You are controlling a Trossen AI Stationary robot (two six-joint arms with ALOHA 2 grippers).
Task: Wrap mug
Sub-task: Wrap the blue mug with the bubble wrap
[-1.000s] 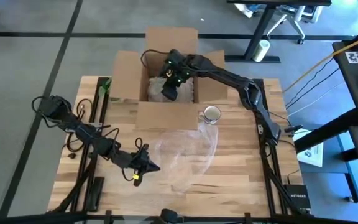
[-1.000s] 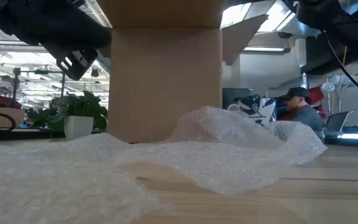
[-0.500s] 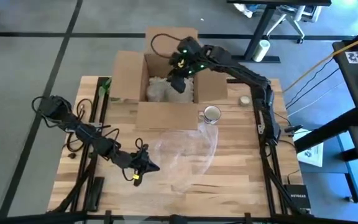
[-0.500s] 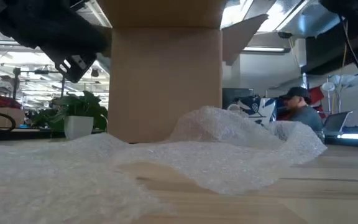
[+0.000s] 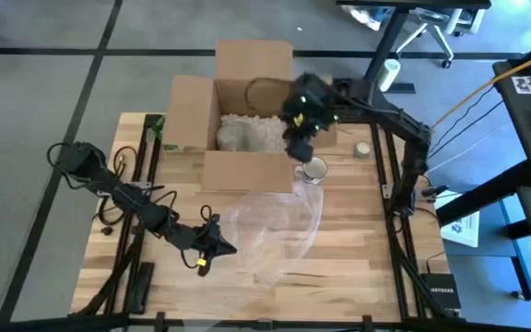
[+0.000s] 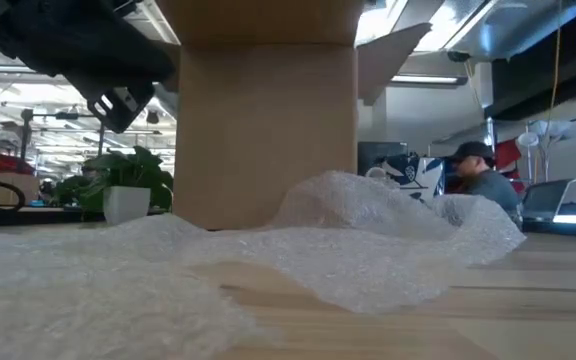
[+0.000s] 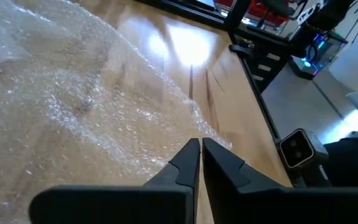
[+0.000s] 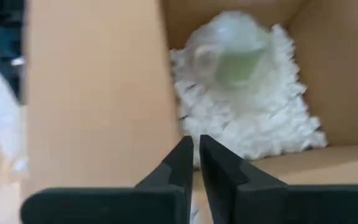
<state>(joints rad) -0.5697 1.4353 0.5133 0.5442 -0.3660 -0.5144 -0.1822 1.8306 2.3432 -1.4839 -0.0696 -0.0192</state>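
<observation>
The right hand (image 5: 300,148) is hovering clenched and empty over the cardboard box's (image 5: 247,120) near-right corner, just beside the bare mug (image 5: 313,170) that is standing on the bench (image 5: 358,231) against the box's front right. Its wrist camera is looking down into the box, where a wrapped mug (image 8: 232,53) is lying on white packing fill (image 8: 253,118).

The left hand (image 5: 218,245) is waiting, also pinched closed with nothing in it, well in front of the box at the left edge of the bubble wrap (image 5: 279,226), which is lying spread and rumpled on the bench just in front of the box's folded-down flap.

Judging from this, the bare mug is next to be wrapped. The right hand is sitting so near the mug that descending with its fingers closed could knock it over or push it off the wrap's corner. The light, slippery sheet could also slide when the mug is set on it, since the left hand is not pinning it.
</observation>
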